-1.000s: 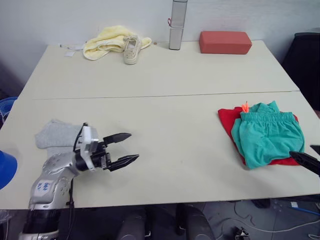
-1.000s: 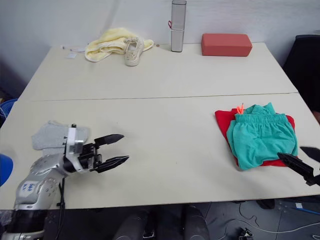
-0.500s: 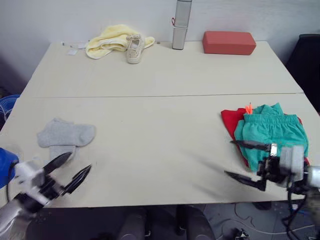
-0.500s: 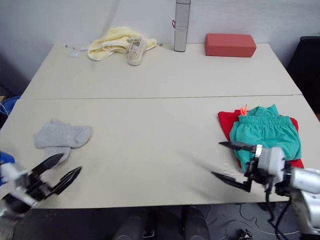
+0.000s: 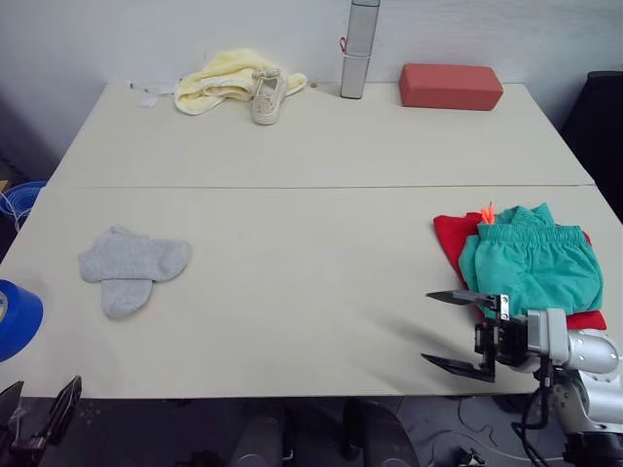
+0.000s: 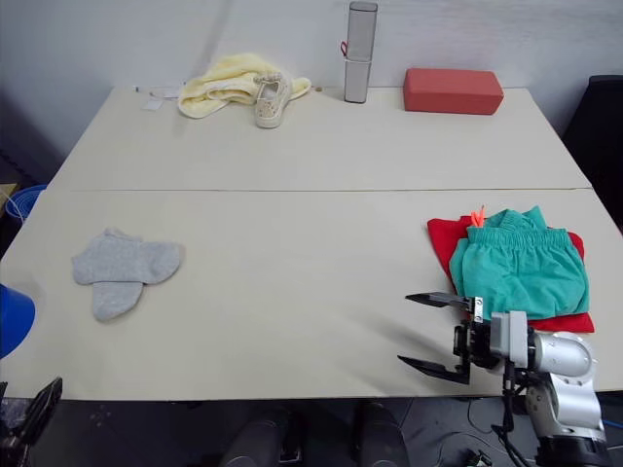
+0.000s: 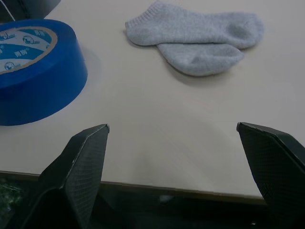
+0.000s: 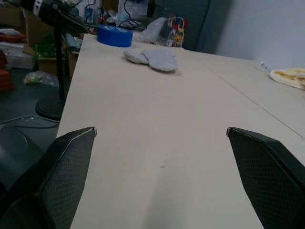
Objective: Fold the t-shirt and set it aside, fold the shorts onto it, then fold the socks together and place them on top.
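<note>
The grey socks (image 5: 131,268) lie overlapping and flat at the table's left. Folded teal shorts (image 5: 531,268) rest on the folded red t-shirt (image 5: 450,233) at the right edge. My right gripper (image 5: 450,331) hovers open over the table's front right, just left of that stack, with nothing between its fingers. My left gripper (image 5: 39,418) sits low beyond the table's front left corner. In the left wrist view its fingers (image 7: 76,167) stand wide open and empty, facing the socks (image 7: 195,36).
A blue tape roll (image 5: 15,316) sits at the left edge near the socks. Along the far edge are a pale yellow cloth (image 5: 224,78), a beige sneaker (image 5: 265,94), a silver cylinder (image 5: 358,49) and a red block (image 5: 451,85).
My left gripper pulled back from beside the socks to below the front left corner. My right gripper came in from the right edge to the front of the stack.
</note>
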Robot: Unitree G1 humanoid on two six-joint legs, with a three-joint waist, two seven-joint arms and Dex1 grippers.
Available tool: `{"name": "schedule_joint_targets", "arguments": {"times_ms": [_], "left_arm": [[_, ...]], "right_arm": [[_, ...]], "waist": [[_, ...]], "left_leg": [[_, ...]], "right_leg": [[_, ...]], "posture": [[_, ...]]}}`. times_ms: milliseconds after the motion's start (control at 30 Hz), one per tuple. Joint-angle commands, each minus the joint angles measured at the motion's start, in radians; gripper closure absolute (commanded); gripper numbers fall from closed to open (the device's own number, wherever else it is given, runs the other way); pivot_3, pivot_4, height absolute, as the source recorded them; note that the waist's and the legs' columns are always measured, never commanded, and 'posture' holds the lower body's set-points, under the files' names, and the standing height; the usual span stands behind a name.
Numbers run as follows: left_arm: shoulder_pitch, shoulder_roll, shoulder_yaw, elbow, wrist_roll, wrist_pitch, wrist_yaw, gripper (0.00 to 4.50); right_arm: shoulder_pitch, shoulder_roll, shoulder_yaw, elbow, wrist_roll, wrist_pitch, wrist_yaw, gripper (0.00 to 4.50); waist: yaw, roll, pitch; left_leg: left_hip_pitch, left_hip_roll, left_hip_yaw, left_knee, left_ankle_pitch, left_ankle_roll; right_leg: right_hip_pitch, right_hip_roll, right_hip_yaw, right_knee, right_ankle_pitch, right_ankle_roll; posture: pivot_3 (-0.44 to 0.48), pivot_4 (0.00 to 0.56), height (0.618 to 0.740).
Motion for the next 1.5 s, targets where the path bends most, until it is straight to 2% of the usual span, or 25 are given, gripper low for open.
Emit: {"name": "schedule_joint_targets", "arguments": {"times_ms": [33,133,167,333,400,467,567,700,833,967,1067,1233,1467,1500], "left_arm": [[-0.047,0.09,0.05,-0.042,-0.274,0.213,0.171,0.0],[-0.145,0.213,0.054,0.011,-0.55,0.387,0.396,0.0],[-0.179,0.256,0.05,0.038,-0.602,0.428,0.442,0.0],[-0.331,0.404,0.027,0.218,-0.803,0.556,0.661,0.0],[-0.386,0.45,0.011,0.292,-0.841,0.599,0.704,0.0],[-0.446,0.496,-0.01,0.382,-0.863,0.643,0.745,0.0],[-0.536,0.544,-0.038,0.498,-0.86,0.693,0.73,0.0],[-0.764,0.592,-0.154,0.728,-0.789,0.782,0.685,0.0],[-0.939,0.577,-0.233,0.868,-0.691,0.839,0.645,0.0],[-1.052,0.549,-0.282,0.962,-0.587,0.87,0.586,0.0],[-1.102,0.525,-0.312,1.004,-0.504,0.878,0.53,0.58],[-1.144,0.48,-0.332,1.056,-0.368,0.877,0.466,2.12],[-1.153,0.418,-0.309,1.046,-0.278,0.897,0.408,4.34],[-1.152,0.412,-0.312,1.036,-0.266,0.901,0.397,4.45]], "right_arm": [[-0.025,0.005,0.036,-0.102,0.045,0.039,-0.005,0.03],[-0.063,0.019,0.069,-0.182,0.049,0.061,-0.046,0.03],[-0.079,0.027,0.077,-0.205,0.049,0.068,-0.068,0.03],[-0.106,0.043,0.101,-0.278,0.047,0.108,-0.134,0.03],[-0.107,0.043,0.108,-0.288,0.043,0.115,-0.147,0.03],[-0.108,0.045,0.11,-0.291,0.039,0.119,-0.157,0.03],[-0.11,0.044,0.109,-0.291,0.033,0.119,-0.164,0.03],[-0.122,0.046,0.105,-0.287,0.026,0.117,-0.186,0.03],[-0.135,0.043,0.1,-0.286,0.024,0.121,-0.205,0.03],[-0.135,0.038,0.093,-0.289,0.021,0.121,-0.221,0.03],[-0.131,0.037,0.086,-0.295,0.021,0.123,-0.237,0.0],[-0.124,0.038,0.082,-0.318,0.024,0.131,-0.271,0.0],[-0.109,0.037,0.075,-0.343,0.019,0.133,-0.312,0.0],[-0.105,0.036,0.073,-0.346,0.017,0.132,-0.316,0.0]], "waist": [[0.001,0.0,0.0],[0.001,0.0,0.0],[0.0,0.0,0.0],[-0.003,0.0,0.0],[-0.005,0.0,0.0],[-0.006,0.0,0.0],[-0.008,0.0,0.0],[-0.003,-0.001,-0.001],[0.006,0.001,-0.002],[0.01,0.002,-0.003],[0.013,0.005,-0.004],[0.03,0.007,-0.006],[0.043,0.008,-0.006],[0.044,0.008,-0.006]], "left_leg": [[0.0,0.0,0.0,0.0,0.0,0.0],[0.0,0.0,-0.001,0.0,0.002,-0.004],[0.0,0.0,-0.002,0.0,0.004,-0.007],[0.002,0.0,-0.002,-0.001,0.006,-0.012],[0.002,0.0,-0.002,-0.002,0.006,-0.013],[0.002,0.0,-0.002,-0.002,0.006,-0.014],[0.002,0.0,-0.001,-0.002,0.006,-0.014],[0.004,0.0,-0.001,-0.002,0.007,-0.016],[0.006,-0.001,0.0,-0.002,0.008,-0.017],[0.008,-0.001,0.0,-0.003,0.008,-0.018],[0.009,-0.001,0.001,-0.003,0.009,-0.019],[0.01,-0.002,0.001,-0.003,0.009,-0.019],[0.01,-0.002,0.001,-0.003,0.009,-0.019],[0.01,-0.002,0.001,-0.003,0.009,-0.019]], "right_leg": [[0.0,0.0,0.0,0.001,0.0,0.0],[0.0,0.0,-0.001,0.003,0.002,0.004],[0.0,0.0,-0.001,0.003,0.003,0.005],[0.0,0.0,-0.001,0.005,0.006,0.011],[0.0,0.0,-0.002,0.005,0.006,0.011],[0.0,0.0,-0.002,0.005,0.006,0.011],[0.0,0.001,-0.002,0.005,0.006,0.011],[0.0,0.001,-0.002,0.007,0.006,0.011],[0.001,0.0,-0.002,0.01,0.006,0.011],[0.002,0.0,-0.002,0.011,0.006,0.011],[0.003,0.0,-0.002,0.012,0.006,0.012],[0.003,-0.001,-0.001,0.013,0.006,0.012],[0.003,-0.002,-0.001,0.012,0.007,0.012],[0.003,-0.002,-0.001,0.012,0.007,0.012]], "posture": [[0.0,0.15,0.74],[0.0,0.15,0.74],[0.0,0.15,0.74],[0.0,0.15,0.74],[0.0,0.15,0.74],[0.0,0.15,0.74],[0.0,0.15,0.74],[0.0,0.15,0.74],[0.0,0.15,0.74],[0.0,0.15,0.74],[0.0,0.15,0.74],[0.0,0.15,0.74],[0.0,0.15,0.74],[0.0,0.15,0.74]]}}
